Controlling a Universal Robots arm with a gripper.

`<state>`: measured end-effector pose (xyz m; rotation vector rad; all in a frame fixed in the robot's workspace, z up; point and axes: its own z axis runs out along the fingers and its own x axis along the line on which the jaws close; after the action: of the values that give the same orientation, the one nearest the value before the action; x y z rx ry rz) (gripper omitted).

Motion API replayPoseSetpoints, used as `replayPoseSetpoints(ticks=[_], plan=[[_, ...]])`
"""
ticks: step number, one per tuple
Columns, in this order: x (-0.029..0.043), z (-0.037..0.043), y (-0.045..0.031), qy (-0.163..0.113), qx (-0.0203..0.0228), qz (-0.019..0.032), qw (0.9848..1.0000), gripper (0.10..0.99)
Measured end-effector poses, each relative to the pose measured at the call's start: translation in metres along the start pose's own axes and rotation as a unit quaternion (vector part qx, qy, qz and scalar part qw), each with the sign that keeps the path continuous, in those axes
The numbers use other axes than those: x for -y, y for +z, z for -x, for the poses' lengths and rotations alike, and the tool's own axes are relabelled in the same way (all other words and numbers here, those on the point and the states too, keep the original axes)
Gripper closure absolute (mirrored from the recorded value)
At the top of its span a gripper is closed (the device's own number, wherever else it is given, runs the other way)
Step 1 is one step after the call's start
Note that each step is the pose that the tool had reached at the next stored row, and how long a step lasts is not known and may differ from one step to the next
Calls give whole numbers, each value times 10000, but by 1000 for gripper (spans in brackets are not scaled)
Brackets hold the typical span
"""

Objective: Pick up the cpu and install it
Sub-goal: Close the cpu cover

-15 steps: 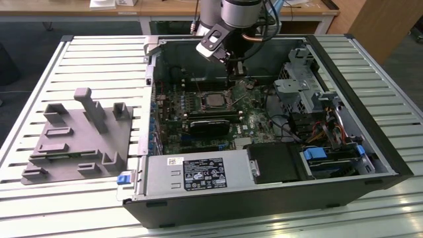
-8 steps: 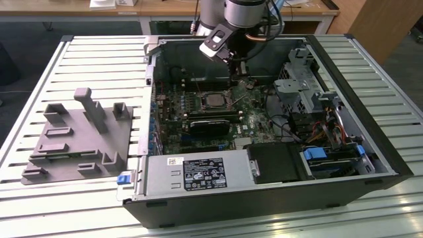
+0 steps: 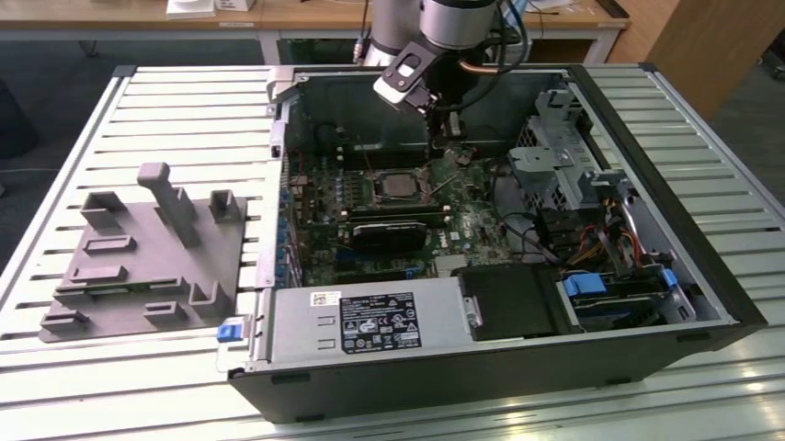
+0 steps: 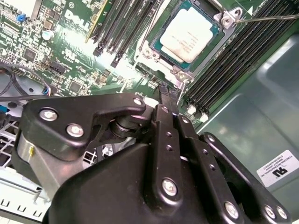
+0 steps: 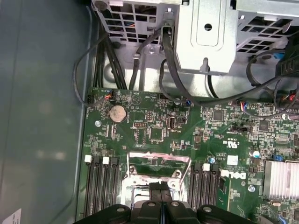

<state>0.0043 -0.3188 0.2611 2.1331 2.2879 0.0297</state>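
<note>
Second wrist view: nearest is the claw, its two fingers pressed together with nothing between them and their tip just beside the edge of the socket. Beyond it the cpu lies inside that socket, flat as far as I can judge. The thin wire lever stands off to one side and looks unlatched, so the chip is probably loose. A nudge from the closed tip could skew it and bend the contacts beneath. Memory slots flank the socket closely, and a sideways slip would strike them. In the exterior view, a black card and loose cables crowd the board, and the walls of the computer case hem the arm in. A grey tray sits well apart, outside the case.
</note>
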Motion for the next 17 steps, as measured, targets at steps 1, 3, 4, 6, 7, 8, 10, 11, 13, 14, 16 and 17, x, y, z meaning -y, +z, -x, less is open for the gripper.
replayPoseSetpoints(ticks=[1, 3, 4, 6, 7, 8, 10, 11, 13, 14, 16, 17], plan=[[-1, 0, -4, 0, 0, 0, 10000, 980], [-9, 0, -5, 0, -2, 1, 10000, 980], [-18, 1, -5, 0, -2, 1, 10000, 980], [-54, 4, -6, 0, 0, 0, 10000, 980], [-73, 5, -6, 0, 1, -1, 10000, 980], [-91, 6, -6, 0, 1, -1, 10000, 980], [-133, 9, -4, 0, 0, 0, 10000, 980], [-153, 11, -4, 0, 0, 0, 10000, 980], [-198, 14, -3, 0, 0, 0, 10000, 980], [-221, 15, -2, 0, -1, 0, 10000, 980], [-263, 18, -1, 0, 0, 0, 10000, 980], [-286, 20, -1, 0, 0, -1, 10000, 980]])
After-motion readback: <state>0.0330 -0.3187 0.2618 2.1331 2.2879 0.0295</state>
